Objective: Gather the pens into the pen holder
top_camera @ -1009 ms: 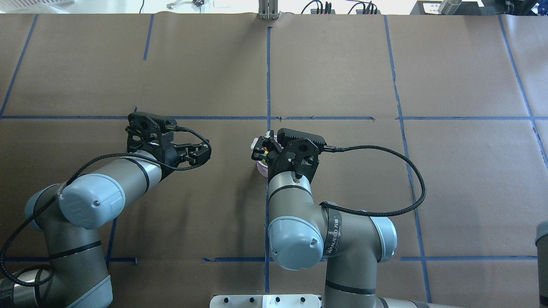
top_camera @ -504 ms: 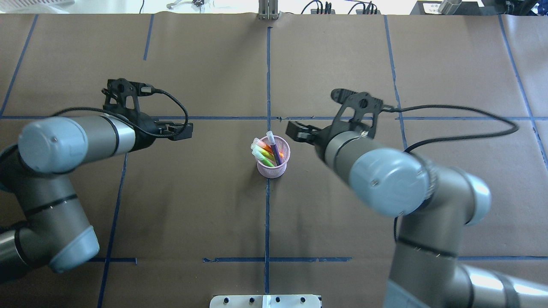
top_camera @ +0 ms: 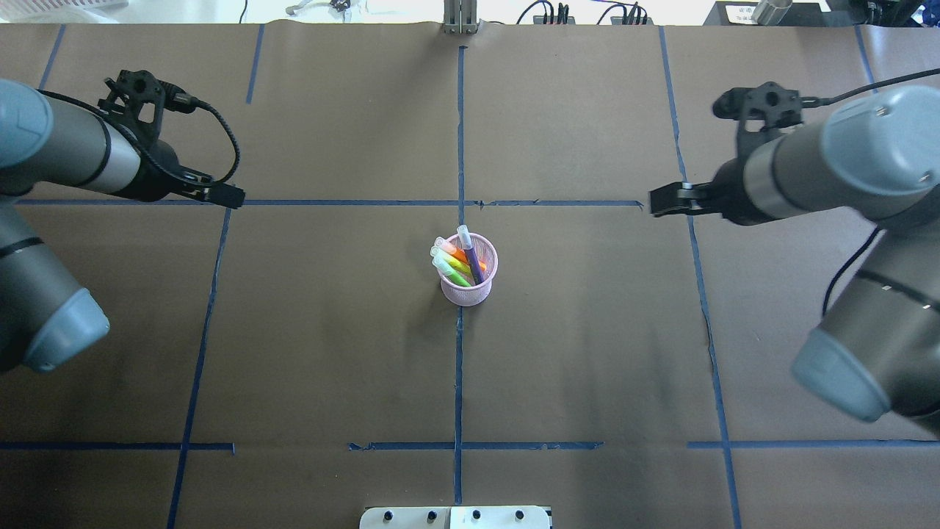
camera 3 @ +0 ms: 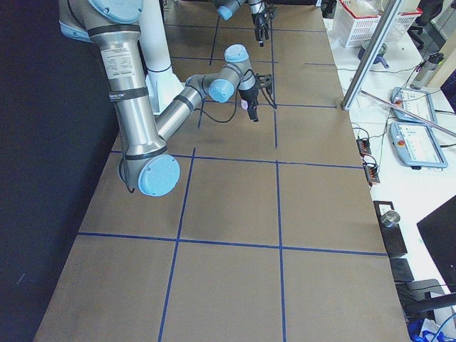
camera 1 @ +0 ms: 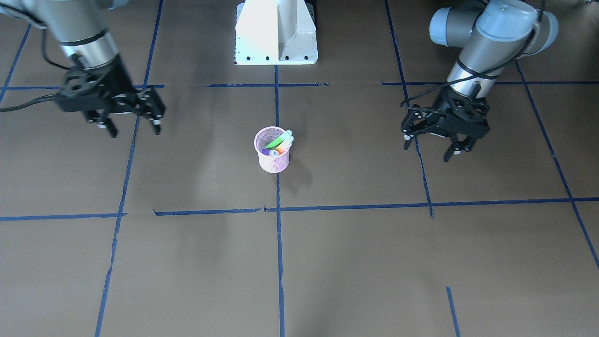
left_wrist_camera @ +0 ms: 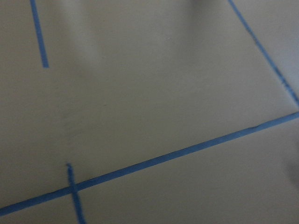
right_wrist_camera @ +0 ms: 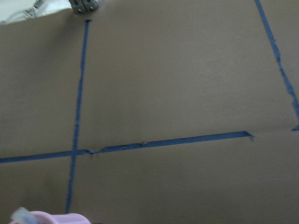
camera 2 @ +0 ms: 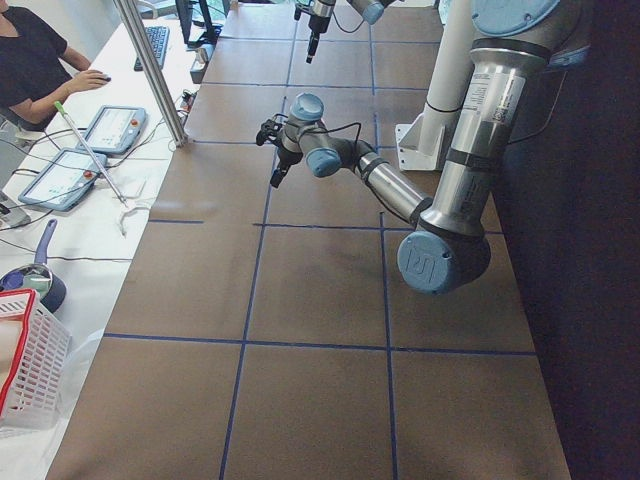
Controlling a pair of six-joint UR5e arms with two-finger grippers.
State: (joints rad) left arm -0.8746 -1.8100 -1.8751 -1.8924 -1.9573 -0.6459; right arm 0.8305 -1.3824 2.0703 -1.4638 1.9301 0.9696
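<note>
Pens (top_camera: 457, 262) lean inside pen holder (top_camera: 468, 292); my left gripper (camera 1: 430, 150) and right gripper (camera 1: 135, 127) hang spread, well apart from it.

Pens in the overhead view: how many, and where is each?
4, all leaning inside the small pink wire-mesh cup: purple marker pen, orange pen, yellow-green pen, bright green pen. More could be hidden beneath them.

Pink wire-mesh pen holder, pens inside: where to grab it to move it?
Pinch the small round pink wire-mesh pen holder at its solid rim, from above, on the robot's right side. The thick marker-like pens lean their pale cap ends over the far-left rim, leaving that side bare. The tapered mesh wall would likely slip in a side squeeze. The right gripper, jaws open, could take it.
</note>
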